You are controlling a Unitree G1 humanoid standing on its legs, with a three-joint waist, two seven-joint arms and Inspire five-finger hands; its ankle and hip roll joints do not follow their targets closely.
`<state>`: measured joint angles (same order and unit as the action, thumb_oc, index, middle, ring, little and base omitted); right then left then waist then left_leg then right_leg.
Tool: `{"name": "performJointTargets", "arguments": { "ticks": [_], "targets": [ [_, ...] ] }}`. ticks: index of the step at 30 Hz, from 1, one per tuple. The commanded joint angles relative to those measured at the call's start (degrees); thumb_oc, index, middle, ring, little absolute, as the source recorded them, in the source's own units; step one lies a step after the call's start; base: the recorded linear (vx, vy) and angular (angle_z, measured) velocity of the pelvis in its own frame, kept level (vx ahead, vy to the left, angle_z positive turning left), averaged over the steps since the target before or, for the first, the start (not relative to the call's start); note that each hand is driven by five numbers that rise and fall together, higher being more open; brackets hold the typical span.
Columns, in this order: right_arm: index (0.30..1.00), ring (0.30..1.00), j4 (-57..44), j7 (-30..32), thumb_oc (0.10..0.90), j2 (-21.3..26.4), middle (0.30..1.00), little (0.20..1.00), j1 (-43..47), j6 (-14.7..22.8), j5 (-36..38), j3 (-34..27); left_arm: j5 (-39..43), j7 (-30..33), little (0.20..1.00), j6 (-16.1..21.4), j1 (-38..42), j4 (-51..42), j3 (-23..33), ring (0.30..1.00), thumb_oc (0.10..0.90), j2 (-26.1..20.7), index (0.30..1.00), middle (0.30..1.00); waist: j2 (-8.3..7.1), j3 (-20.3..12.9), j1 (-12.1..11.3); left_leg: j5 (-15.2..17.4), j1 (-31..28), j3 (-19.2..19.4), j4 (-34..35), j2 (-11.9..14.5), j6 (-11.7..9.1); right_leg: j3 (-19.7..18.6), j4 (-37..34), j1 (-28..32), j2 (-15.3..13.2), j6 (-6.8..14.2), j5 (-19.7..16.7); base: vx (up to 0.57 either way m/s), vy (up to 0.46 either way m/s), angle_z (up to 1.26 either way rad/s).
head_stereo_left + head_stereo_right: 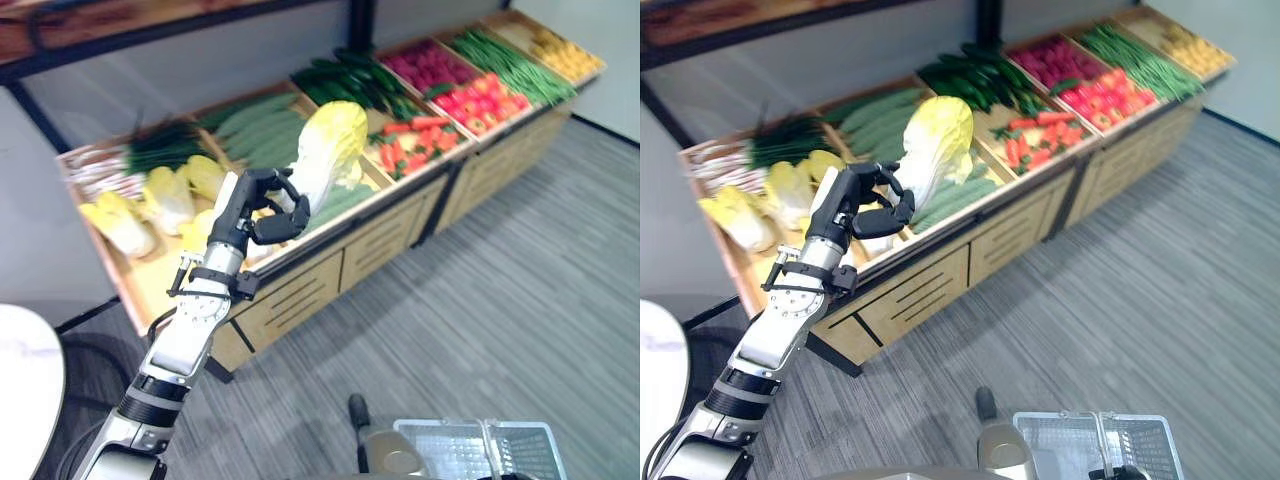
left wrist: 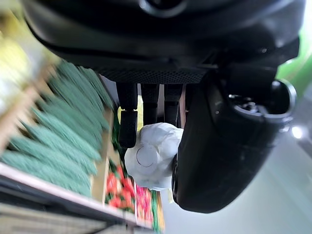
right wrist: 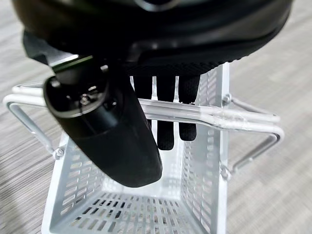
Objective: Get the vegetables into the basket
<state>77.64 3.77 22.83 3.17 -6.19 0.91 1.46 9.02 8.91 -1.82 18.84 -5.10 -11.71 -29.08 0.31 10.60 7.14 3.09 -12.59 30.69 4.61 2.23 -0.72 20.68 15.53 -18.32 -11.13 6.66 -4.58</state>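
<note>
My left hand (image 1: 258, 212) is shut on the white stem end of a pale yellow-green napa cabbage (image 1: 330, 150), which is held up over the front edge of the produce stand. In the left wrist view the stem (image 2: 153, 155) sits between the fingers (image 2: 127, 127) and the thumb. A light grey plastic basket (image 1: 470, 442) hangs low, close to me on the right. In the right wrist view my right hand (image 3: 109, 134) is shut on the basket's handle bars (image 3: 214, 117). What shows of the basket's mesh floor (image 3: 146, 214) is bare.
The long wooden stand (image 1: 300, 285) holds more napa cabbages (image 1: 150, 205), cucumbers (image 1: 262, 128), red peppers (image 1: 480, 100), green beans (image 1: 505, 62) and other produce, with drawers below. A white round table (image 1: 25, 385) is at the lower left. Grey carpet (image 1: 520, 300) lies between stand and basket.
</note>
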Motion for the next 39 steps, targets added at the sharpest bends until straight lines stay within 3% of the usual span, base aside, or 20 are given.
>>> {"name": "performJointTargets", "arguments": {
  "ticks": [1,4,6,7,11,14,17,20,21,22,23,24,25,27,28,30,31,32,39],
  "targets": [
    [0.300,0.300,-1.5,1.5,0.400,5.2,0.300,0.300,1.0,1.6,-1.0,3.6,1.2,2.4,0.300,6.1,7.2,-6.1,4.3,0.300,0.400,-1.8,0.300,0.300,-1.39,-1.9,-1.2,5.3,2.6,-0.3,-9.0,4.0,-1.9,5.9,-4.8,16.1,-8.8,3.8,2.0,0.03,-0.048,-1.22],
    [0.300,0.300,-2.5,1.3,0.400,4.5,0.300,0.300,1.9,1.5,-2.5,4.8,0.5,1.9,0.300,5.9,5.1,-6.9,5.4,0.300,0.400,-2.3,0.300,0.300,-2.42,-2.1,-0.3,5.2,0.3,5.7,-9.1,4.4,-3.4,10.7,-9.9,15.7,-10.8,5.2,-2.5,0.07,-0.135,-1.13],
    [0.300,0.300,-2.6,1.3,0.400,4.5,0.300,0.300,2.0,1.5,-2.5,5.0,0.6,1.8,0.300,5.9,4.9,-7.0,5.6,0.300,0.400,-2.4,0.300,0.300,-2.40,-2.2,-0.4,5.2,0.3,5.9,-9.0,4.5,-3.5,10.5,-10.2,15.7,-10.6,5.2,-2.8,0.09,-0.166,-1.52],
    [0.300,0.300,-2.9,1.3,0.400,3.8,0.300,0.300,1.7,1.3,-2.4,4.7,1.2,2.4,0.300,6.0,5.1,-6.6,5.3,0.300,0.400,-2.0,0.300,0.300,-2.38,-1.6,1.0,5.4,-1.4,7.2,-9.6,6.1,-4.7,13.0,-11.1,12.9,-12.7,6.2,-5.7,0.14,-0.229,-1.31],
    [0.300,0.300,-2.6,1.9,0.400,3.0,0.300,0.300,-0.3,1.4,-1.1,4.0,1.1,2.1,0.300,6.0,6.3,-5.5,3.4,0.300,0.400,-0.8,0.300,0.300,-2.84,-2.5,1.9,5.1,-2.5,6.4,-10.2,7.3,-6.1,11.3,-13.2,14.4,-11.1,6.1,-5.6,0.14,-0.217,-0.82],
    [0.300,0.300,-2.3,2.0,0.400,3.0,0.300,0.300,-1.5,1.6,0.1,3.3,2.1,1.7,0.300,6.1,6.2,-4.9,2.7,0.300,0.400,0.3,0.300,0.300,-2.19,-3.1,2.9,4.3,-2.9,5.4,-10.8,8.5,-7.0,10.3,-13.7,14.9,-9.2,5.4,-4.7,0.13,-0.160,-0.13],
    [0.300,0.300,-1.5,2.6,0.400,3.6,0.300,0.300,-2.1,1.7,1.7,2.8,3.6,2.0,0.300,6.1,6.2,-4.8,2.4,0.300,0.400,1.2,0.300,0.300,0.30,-3.7,4.3,-0.8,-3.2,2.6,-12.8,11.9,-10.0,8.8,-12.6,15.1,-4.1,2.6,-0.2,0.20,-0.229,-0.22],
    [0.300,0.300,-1.2,2.7,0.400,4.0,0.300,0.300,-2.0,1.8,2.0,2.9,3.9,2.0,0.300,6.1,6.0,-4.8,2.4,0.300,0.400,1.6,0.300,0.300,1.27,-3.2,4.3,-5.5,-1.6,0.2,-18.5,15.2,-12.3,8.0,-12.0,15.7,-1.0,0.2,2.9,0.16,-0.230,-0.28],
    [0.300,0.300,-1.5,2.7,0.400,4.4,0.300,0.300,-1.6,2.0,2.3,3.4,4.1,2.0,0.300,6.2,5.3,-5.1,2.7,0.300,0.400,1.5,0.300,0.300,1.39,-2.5,3.6,-10.5,0.7,-5.1,-25.1,17.2,-13.4,6.8,-12.4,16.9,1.9,-2.3,5.4,0.19,-0.293,-0.34],
    [0.300,0.300,-1.7,2.7,0.400,4.8,0.300,0.300,-1.1,2.0,2.1,4.0,4.4,2.2,0.300,6.2,4.5,-5.5,3.2,0.300,0.400,1.4,0.300,0.300,0.71,-1.9,2.9,-13.0,2.3,-7.8,-27.8,17.2,-11.9,6.8,-12.3,17.2,2.6,-3.9,5.4,0.22,-0.267,-0.67],
    [0.300,0.300,-1.9,2.6,0.400,5.1,0.300,0.300,-0.4,2.0,1.8,4.8,4.5,2.4,0.300,6.3,3.5,-5.9,3.9,0.300,0.400,1.2,0.300,0.300,-0.02,-1.5,1.8,-12.4,4.3,-13.2,-30.0,15.0,-10.6,4.9,-12.5,17.6,3.1,-4.5,6.0,0.09,-0.102,-0.78],
    [0.300,0.300,-1.9,2.6,0.400,5.1,0.300,0.300,-0.3,2.0,1.8,4.8,4.5,2.4,0.300,6.2,3.5,-5.9,3.9,0.300,0.400,1.2,0.300,0.300,-0.08,-1.5,2.0,-12.2,4.6,-13.5,-30.5,15.0,-10.6,5.0,-12.4,17.5,3.0,-4.6,6.1,0.16,-0.068,-0.78],
    [0.300,0.300,-2.4,2.5,0.400,5.3,0.300,0.300,0.9,2.1,1.3,6.2,4.3,2.6,0.300,6.2,1.4,-6.5,4.6,0.300,0.400,1.2,0.300,0.300,-1.29,-1.3,-0.1,-8.2,7.9,-19.4,-30.6,9.6,-8.0,1.7,-12.7,18.0,3.1,-4.7,6.6,0.16,-0.072,-0.77],
    [0.300,0.300,-2.7,1.9,0.400,5.5,0.300,0.300,1.9,2.0,0.4,7.7,4.2,2.2,0.300,5.8,-0.9,-7.0,5.9,0.300,0.400,1.1,0.300,0.300,-2.43,-0.8,-2.3,-4.7,11.6,-22.2,-29.5,7.0,-6.0,-2.2,-13.1,19.4,4.1,-3.8,7.1,0.28,-0.083,-1.35],
    [0.300,0.300,-3.4,1.7,0.400,6.5,0.300,0.300,2.3,2.0,0.5,7.5,4.4,1.7,0.300,5.8,-2.3,-7.6,6.0,0.300,0.400,1.0,0.300,0.300,-2.63,-0.3,-3.4,-3.3,14.1,-22.1,-23.7,8.5,-5.7,-3.5,-13.9,21.1,4.0,-2.5,7.5,0.32,0.005,-1.59],
    [0.300,0.300,-4.1,1.6,0.400,7.0,0.300,0.300,2.6,2.1,0.6,7.5,4.6,1.3,0.300,5.7,-2.7,-7.7,5.8,0.300,0.400,0.9,0.300,0.300,-2.90,-0.2,-4.3,-3.0,15.1,-23.2,-19.3,7.1,-5.7,-4.1,-14.9,22.1,3.4,-2.0,7.0,0.23,0.038,-0.70],
    [0.300,0.300,-5.2,1.7,0.400,7.4,0.300,0.300,3.5,2.5,0.6,8.1,4.3,1.2,0.300,6.1,-4.0,-8.3,6.1,0.300,0.400,0.9,0.300,0.300,-2.29,0.3,-6.2,-4.7,16.9,-27.6,-13.4,4.1,-6.3,-5.6,-15.9,23.1,4.4,-1.5,7.0,0.21,0.011,-0.26],
    [0.300,0.300,-6.3,1.5,0.400,7.7,0.300,0.300,4.4,2.7,0.5,8.6,4.3,0.7,0.300,5.8,-6.2,-9.2,7.2,0.300,0.400,0.0,0.300,0.300,-2.08,0.3,-7.1,-4.8,16.6,-31.4,-11.3,2.8,-6.5,-8.1,-15.4,23.6,4.9,-1.4,7.4,0.22,0.010,-0.63],
    [0.300,0.300,-8.5,0.5,0.400,8.2,0.300,0.300,4.7,2.5,0.2,9.2,5.0,-1.5,0.300,4.8,-10.0,-11.7,7.4,0.300,0.400,0.3,0.300,0.300,-1.77,-2.7,-6.8,-4.8,7.9,-28.4,-1.5,3.1,-5.5,-8.6,-18.4,26.5,5.0,-0.9,6.5,0.14,0.057,-0.46]
  ]
}}
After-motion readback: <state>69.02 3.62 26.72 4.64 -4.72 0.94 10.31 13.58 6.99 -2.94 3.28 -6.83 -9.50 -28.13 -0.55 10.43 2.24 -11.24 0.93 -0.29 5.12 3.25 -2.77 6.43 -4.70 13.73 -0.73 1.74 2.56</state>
